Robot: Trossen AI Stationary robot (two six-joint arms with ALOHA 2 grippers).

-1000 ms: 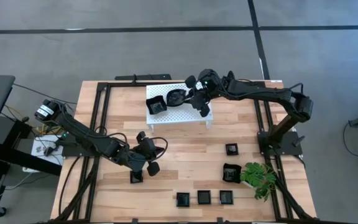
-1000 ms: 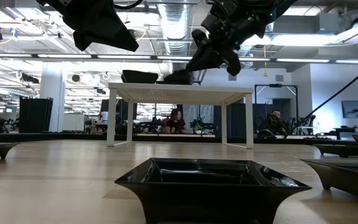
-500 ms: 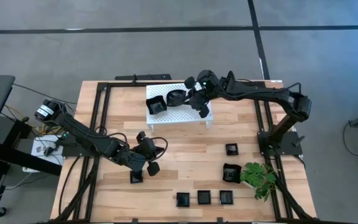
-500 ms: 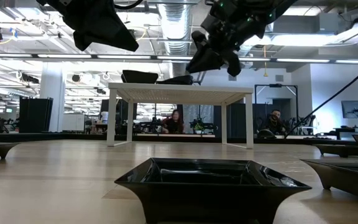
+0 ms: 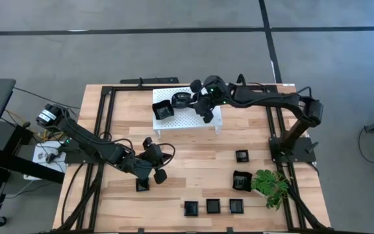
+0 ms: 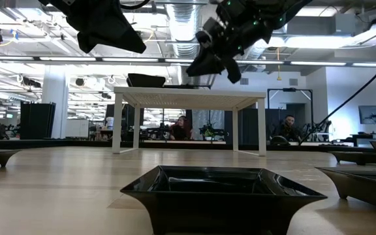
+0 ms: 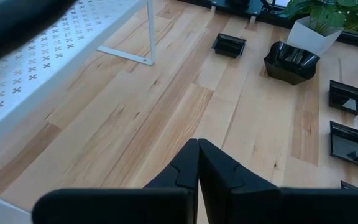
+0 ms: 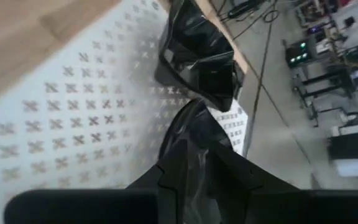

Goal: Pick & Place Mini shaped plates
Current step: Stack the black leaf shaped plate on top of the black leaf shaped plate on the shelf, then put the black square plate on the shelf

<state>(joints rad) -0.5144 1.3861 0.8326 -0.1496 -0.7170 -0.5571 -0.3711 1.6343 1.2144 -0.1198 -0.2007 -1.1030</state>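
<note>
My right gripper is over the white perforated rack at the table's far side, part open, letting go of a glossy black mini plate. A second black plate sits by its base on the rack's left part, also visible in the right wrist view. My left gripper hangs shut and holding nothing above the table's left-centre, near a small plate on the wood. Several more plates lie on the right and near side, such as a square one and a wavy one. My right gripper has the plate's rim between its two part-open fingers, on the side of the plate nearest the arm. The fingers slant down from the table's right. The plate sits low at the rack's top; I cannot tell whether it touches the rack.
A green plant in a white pot stands at the right, next to the wavy plate. A row of plates lies near the front edge. Black frame rails run along the table's sides. Bare wood lies between the rack and that row.
My right gripper has carried its plate a little toward the table's left over the rack, and the plate now sits lower against the rack's top. My left gripper has kept still.
</note>
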